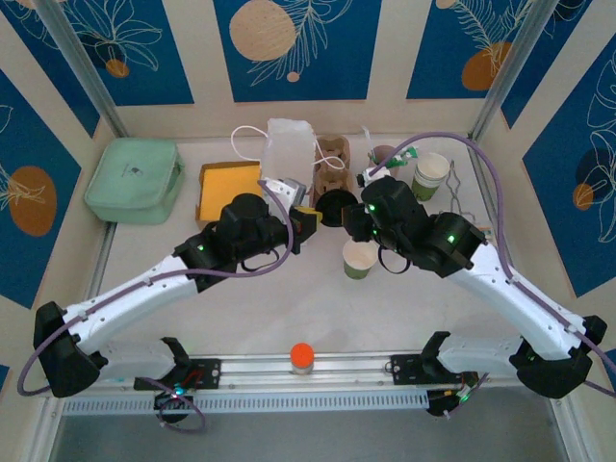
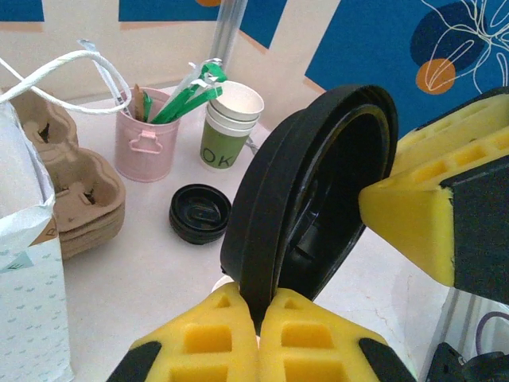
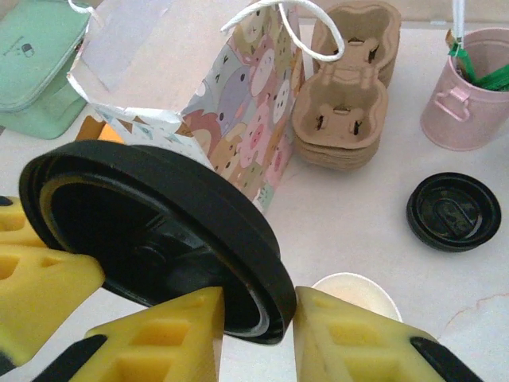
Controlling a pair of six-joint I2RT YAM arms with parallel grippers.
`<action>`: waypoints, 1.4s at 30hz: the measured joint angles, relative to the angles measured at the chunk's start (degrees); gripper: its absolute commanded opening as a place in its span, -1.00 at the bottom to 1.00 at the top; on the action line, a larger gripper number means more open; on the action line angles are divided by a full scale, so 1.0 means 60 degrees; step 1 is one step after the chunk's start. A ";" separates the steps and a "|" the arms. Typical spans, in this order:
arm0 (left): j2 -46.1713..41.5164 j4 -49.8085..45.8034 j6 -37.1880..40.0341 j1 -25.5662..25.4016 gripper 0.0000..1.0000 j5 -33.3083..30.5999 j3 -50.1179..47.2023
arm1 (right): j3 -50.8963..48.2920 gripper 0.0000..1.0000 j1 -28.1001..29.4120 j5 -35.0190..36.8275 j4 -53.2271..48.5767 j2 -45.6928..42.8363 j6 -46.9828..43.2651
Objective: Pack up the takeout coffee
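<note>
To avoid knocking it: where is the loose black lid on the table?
In the left wrist view, left of centre, the loose black lid lies before the pink cup and stacked green cups.

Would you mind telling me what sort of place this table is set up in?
Probably a robot test booth dressed as a café takeout counter: blue patterned wall panels on metal posts enclose the table, which carries stacked cardboard cup carriers, paper cups and a paper bag.

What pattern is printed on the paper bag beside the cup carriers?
Pastel cartoon animal faces cover the bag; the right wrist view shows it best.
</note>
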 measured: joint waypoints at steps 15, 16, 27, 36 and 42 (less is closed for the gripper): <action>-0.0033 0.0175 0.0131 0.0000 -1.00 -0.0849 -0.0029 | -0.0222 -0.24 -0.0080 -0.0951 0.0299 -0.0299 0.0106; -0.0033 0.0175 0.0168 0.0000 -1.00 -0.0947 -0.0040 | -0.0222 -0.24 -0.0146 -0.0991 0.0251 -0.0379 0.0215; 0.0069 -0.0259 0.2040 -0.1778 -1.00 -0.4175 0.0015 | -0.0240 -0.02 -0.2776 -0.4003 -0.0029 -0.1275 0.1880; 0.0517 -0.0076 0.3836 -0.3129 -1.00 -0.7031 0.0047 | -0.0783 0.08 -0.4076 -0.7111 0.0776 -0.1468 0.3501; 0.0659 0.0488 0.4758 -0.3592 -1.00 -0.8032 0.0047 | -0.1045 0.08 -0.4113 -0.7909 0.1337 -0.1377 0.4248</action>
